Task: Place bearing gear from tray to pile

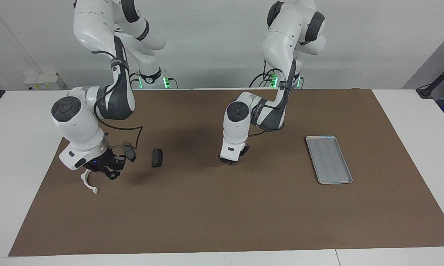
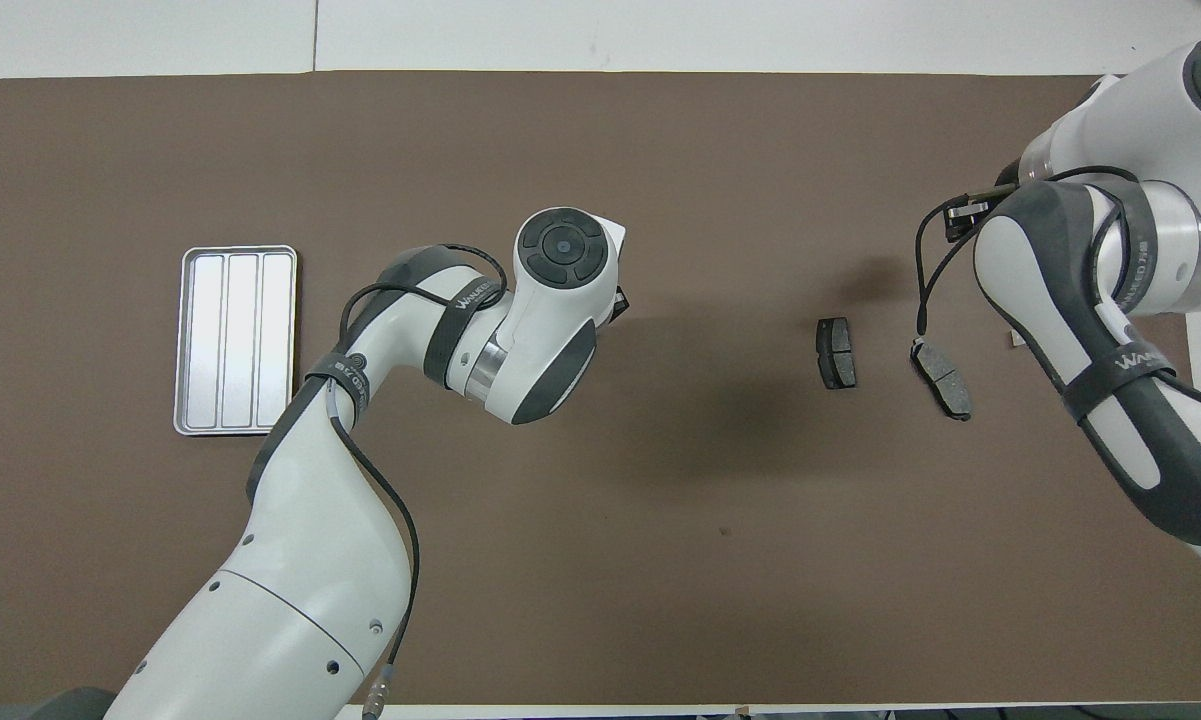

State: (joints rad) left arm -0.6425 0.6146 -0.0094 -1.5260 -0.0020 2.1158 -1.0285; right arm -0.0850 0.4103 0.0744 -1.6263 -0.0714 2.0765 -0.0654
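Note:
The silver tray (image 1: 329,159) (image 2: 235,340) lies with nothing in it toward the left arm's end of the table. The pile lies toward the right arm's end: two dark brake pads (image 1: 157,157) (image 1: 129,151) and a white curved bracket (image 1: 89,183). My right gripper (image 1: 111,174) hangs well above the pile, shut on a small dark round bearing gear (image 1: 113,176). In the overhead view the right arm hides most of the bracket. My left gripper (image 1: 229,160) is shut and hangs low over the middle of the mat.
A brown mat (image 1: 222,214) covers most of the white table. A black cable loops from the right wrist above the brake pad (image 2: 942,377) closest to the bracket. The other pad (image 2: 836,352) lies apart from both arms.

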